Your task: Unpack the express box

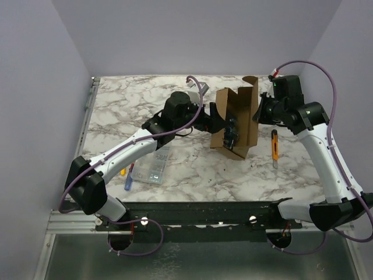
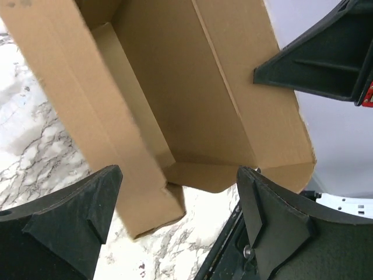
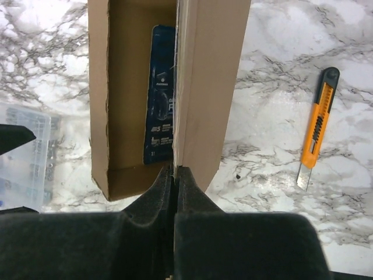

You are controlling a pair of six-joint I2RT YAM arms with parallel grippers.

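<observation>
The cardboard box is held up in the air over mid desk, with its lid open. The right fingers are closed, pinching one thin side wall. The left fingers are spread apart at the open mouth, holding nothing. The cardboard looks light and stiff but easily creased, so a wall edge suits pinching. A dark packet lies inside.

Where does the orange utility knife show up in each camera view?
Top external: the orange utility knife lies centre-right, just right of the express box.
Left wrist: not in it.
Right wrist: upper right, again right of the box.
Shared landmark: the express box, in all three.
</observation>
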